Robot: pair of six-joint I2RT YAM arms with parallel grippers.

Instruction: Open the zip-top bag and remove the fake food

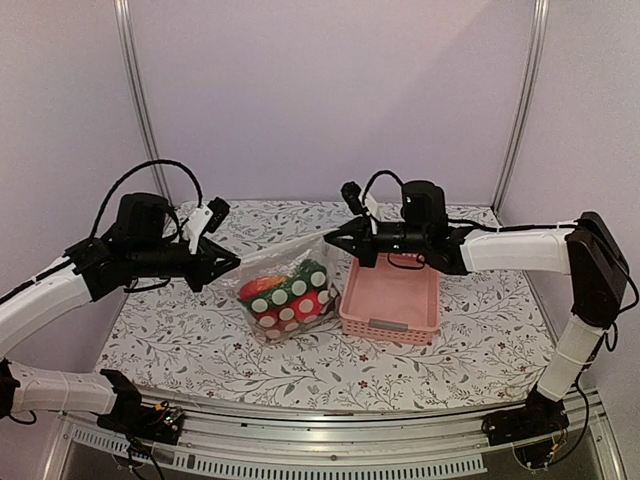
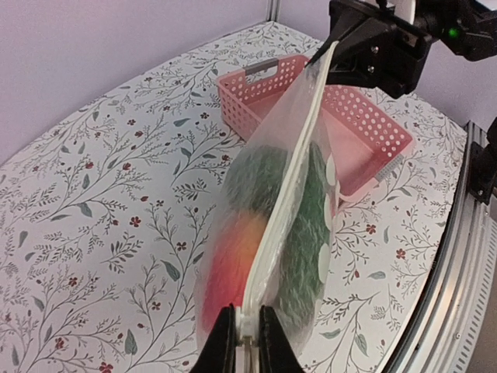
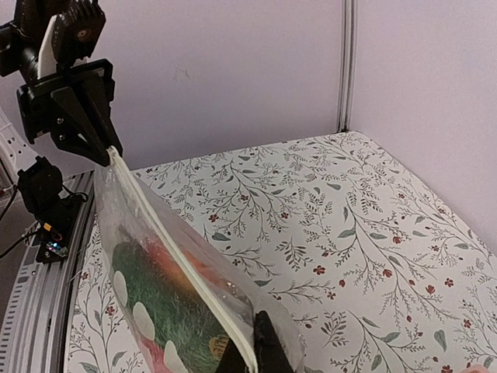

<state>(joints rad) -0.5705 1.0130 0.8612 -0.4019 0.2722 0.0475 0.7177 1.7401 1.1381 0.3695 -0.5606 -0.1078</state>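
The zip-top bag [image 1: 290,255], one only, hangs stretched over the table [image 1: 180,340], just left of one pink basket [image 1: 390,325]. The fake food [image 1: 285,300] is inside; I cannot count the pieces. Both my arms reach inward, my left fingers [image 1: 232,263] and right fingers [image 1: 335,240] each pinched tight on a top corner.

Place: robot test cell, a lab set-up from where I stand | Walls: plain pale lilac panels [image 1: 300,80] between bare metal posts [image 1: 138,90] | Surface [image 1: 180,340]: floral-print covering | Near edge: slotted aluminium rail [image 1: 330,452] carrying the left arm [image 1: 40,295] and right arm [image 1: 515,250] | Loose ends: black cables [image 1: 150,163] looping in the open, a bare circuit board [image 3: 53,241] with lit LEDs
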